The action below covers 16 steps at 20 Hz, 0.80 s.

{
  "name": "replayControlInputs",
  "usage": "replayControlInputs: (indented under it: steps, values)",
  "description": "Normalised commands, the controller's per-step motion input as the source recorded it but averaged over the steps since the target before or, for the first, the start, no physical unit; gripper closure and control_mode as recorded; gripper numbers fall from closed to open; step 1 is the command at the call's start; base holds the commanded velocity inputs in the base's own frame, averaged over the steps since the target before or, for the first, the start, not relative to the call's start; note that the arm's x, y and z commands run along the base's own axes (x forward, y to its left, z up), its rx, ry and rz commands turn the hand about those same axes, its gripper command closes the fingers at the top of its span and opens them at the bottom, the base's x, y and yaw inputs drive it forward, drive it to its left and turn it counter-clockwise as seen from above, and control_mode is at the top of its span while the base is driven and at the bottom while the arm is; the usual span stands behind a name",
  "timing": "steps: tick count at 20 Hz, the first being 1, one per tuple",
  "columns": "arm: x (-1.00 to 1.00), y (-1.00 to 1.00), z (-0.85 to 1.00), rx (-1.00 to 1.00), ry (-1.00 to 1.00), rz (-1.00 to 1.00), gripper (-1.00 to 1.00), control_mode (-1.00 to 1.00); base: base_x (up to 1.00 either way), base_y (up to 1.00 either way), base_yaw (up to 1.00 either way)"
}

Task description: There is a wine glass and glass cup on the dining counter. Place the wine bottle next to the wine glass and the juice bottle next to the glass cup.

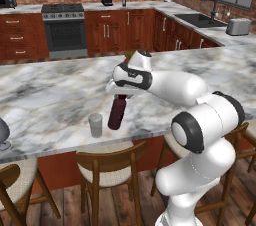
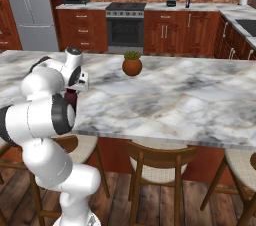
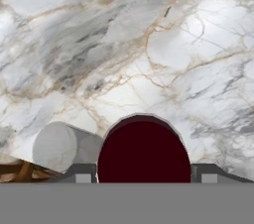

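Note:
The juice bottle, stout and dark maroon, stands slightly tilted near the front edge of the dining counter, with my gripper shut on its top. Right beside it on the left is the glass cup, a small clear tumbler. In the hand view the bottle's dark-red cap sits between my fingers, and the glass cup is just to its left. The wine glass is cut off by the far left edge. The wine bottle stands on the back wall counter by the coffee machine.
A small potted plant stands mid-counter behind my arm. Wooden chairs line the counter's near side. The stove, sink and toaster are along the far walls.

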Motion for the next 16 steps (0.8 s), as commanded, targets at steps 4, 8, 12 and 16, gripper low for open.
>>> replayControlInputs:
  steps: [4, 8, 12, 16]
  values:
    - [0.30, 0.14, -0.22, 0.00, 0.00, 0.00, 1.00, -1.00, 0.00, 0.00, 0.00]
    - [0.15, 0.10, -0.29, -0.02, 0.04, 0.00, 1.00, -1.00, 0.00, 0.00, 0.00]
    - [0.13, 0.17, -0.36, -0.04, 0.08, 0.00, 1.00, -1.00, 0.00, 0.00, 0.00]
    - [0.12, 0.11, -0.34, -0.02, 0.06, 0.00, 1.00, -1.00, 0.00, 0.00, 0.00]
